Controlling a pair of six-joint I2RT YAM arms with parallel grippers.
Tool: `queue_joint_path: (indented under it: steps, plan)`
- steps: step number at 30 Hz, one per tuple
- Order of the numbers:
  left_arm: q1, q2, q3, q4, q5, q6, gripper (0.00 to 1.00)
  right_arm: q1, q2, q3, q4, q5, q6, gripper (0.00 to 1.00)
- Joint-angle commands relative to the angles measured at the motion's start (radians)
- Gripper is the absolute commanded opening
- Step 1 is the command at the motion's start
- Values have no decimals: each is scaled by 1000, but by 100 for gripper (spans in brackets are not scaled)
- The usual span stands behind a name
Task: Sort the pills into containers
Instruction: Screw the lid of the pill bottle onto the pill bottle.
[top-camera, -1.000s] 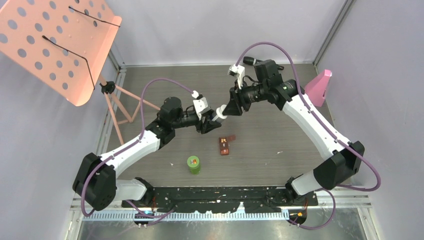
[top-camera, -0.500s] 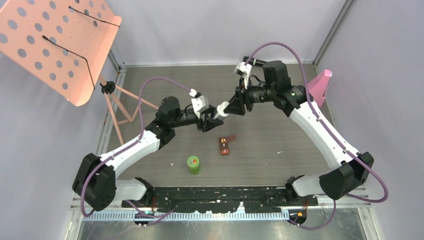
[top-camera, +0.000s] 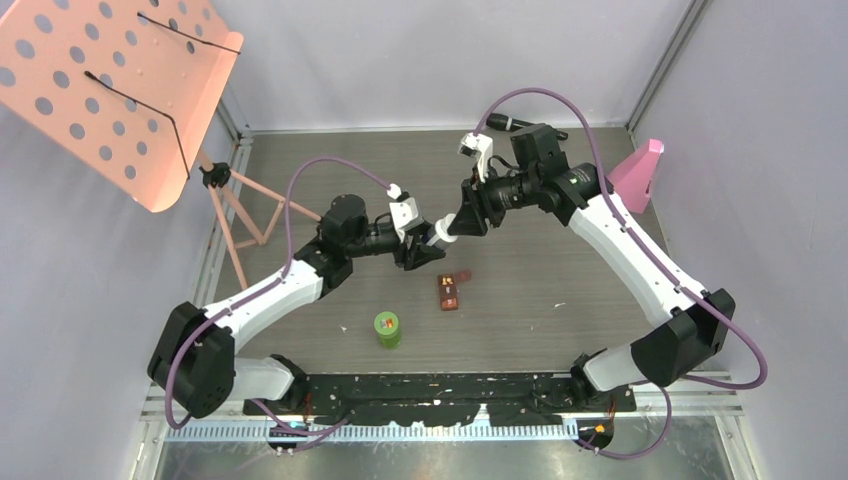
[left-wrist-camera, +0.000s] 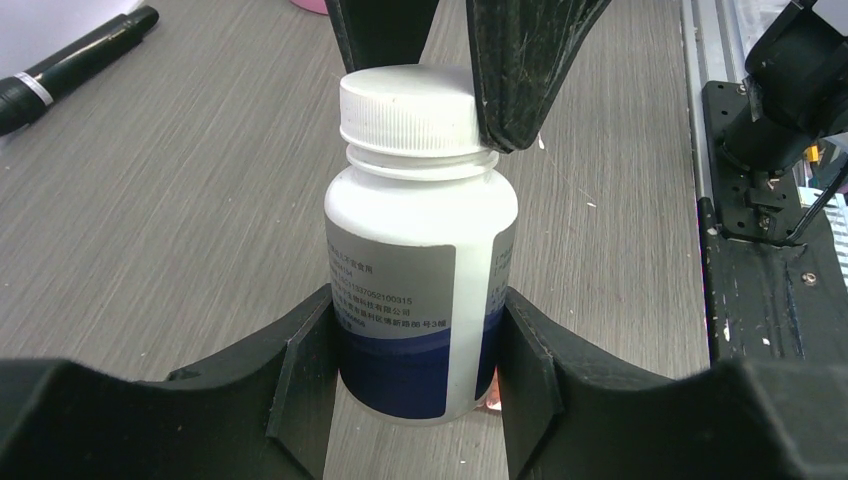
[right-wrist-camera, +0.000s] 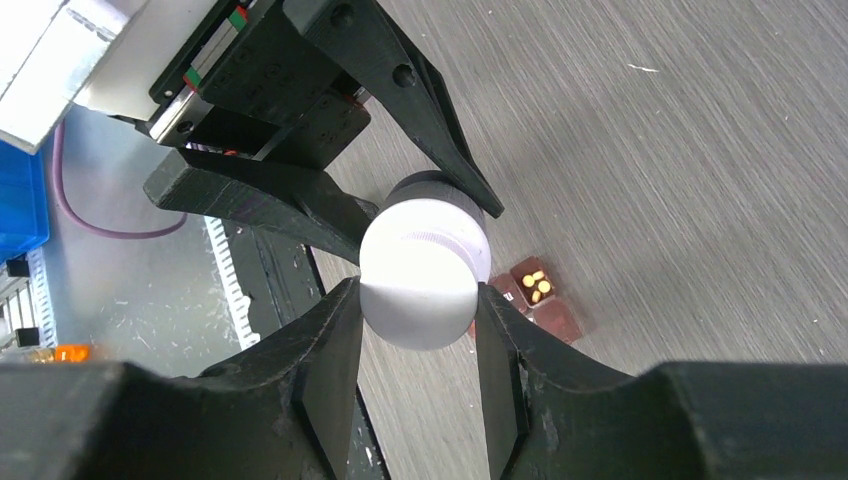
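Observation:
A white bottle (top-camera: 437, 236) with a blue-banded label hangs above the table between the two arms. My left gripper (left-wrist-camera: 415, 350) is shut on the bottle (left-wrist-camera: 420, 270) near its base. My right gripper (right-wrist-camera: 420, 320) is shut on its white ribbed cap (right-wrist-camera: 424, 265), and its fingers (left-wrist-camera: 520, 70) reach in from the top of the left wrist view. Below on the table lies the small brown case (top-camera: 451, 290), open, with yellow pills (right-wrist-camera: 536, 284) in one compartment. The green-lidded bottle (top-camera: 387, 327) stands upright nearer the arm bases.
A pink perforated music stand (top-camera: 110, 90) on tripod legs (top-camera: 240, 215) fills the back left. A pink wedge-shaped object (top-camera: 637, 175) leans at the right wall. A black microphone (left-wrist-camera: 70, 65) lies on the table. A black rail (top-camera: 440, 390) runs along the near edge.
The right arm's wrist and elbow swung right and back again while the bottle stayed almost in place. Both grips are unchanged.

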Motion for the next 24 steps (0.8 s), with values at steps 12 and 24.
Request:
queue_joint_path:
  steps: [12, 24]
  plan:
    - [-6, -9, 48, 228, -65, -37, 0, 49, 13, -52, 85, -16, 278, 22]
    - [-6, 20, 13, 271, -169, -24, 0, 58, -68, -77, 169, 384, 559, 34]
